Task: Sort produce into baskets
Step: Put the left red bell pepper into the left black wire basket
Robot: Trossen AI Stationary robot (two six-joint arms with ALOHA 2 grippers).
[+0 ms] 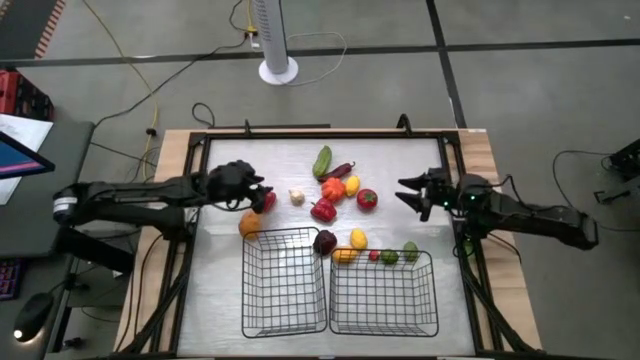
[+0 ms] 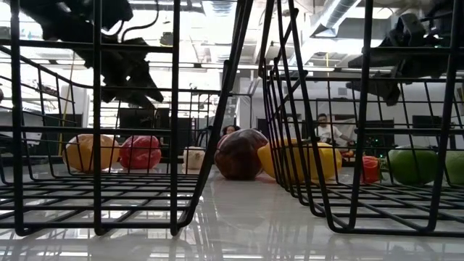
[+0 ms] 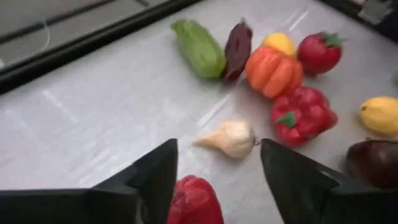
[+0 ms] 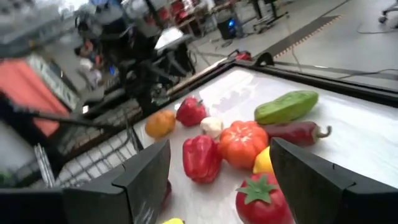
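The produce lies scattered on the table's middle and far part. It includes a green cucumber (image 1: 322, 161), a dark chili (image 1: 341, 169), a tomato (image 1: 367, 199), red peppers (image 1: 323, 209), garlic (image 1: 297, 197), lemons (image 1: 358, 238), an orange (image 1: 249, 224), a purple piece (image 1: 325, 241) and limes (image 1: 389, 257). Two black wire baskets (image 1: 285, 282) (image 1: 383, 293) stand side by side at the near edge. My left gripper (image 1: 258, 190) hangs open above the table's left part, over a red pepper (image 3: 194, 200) that shows between its fingers. My right gripper (image 1: 405, 193) hangs open at the right, pointing at the tomato (image 4: 260, 198).
A black frame (image 1: 300, 133) borders the table. Cables and a white fan base (image 1: 278, 70) are on the floor beyond the far edge. Several pieces lie right against the baskets' far walls. People sit in the room behind the table (image 2: 326, 130).
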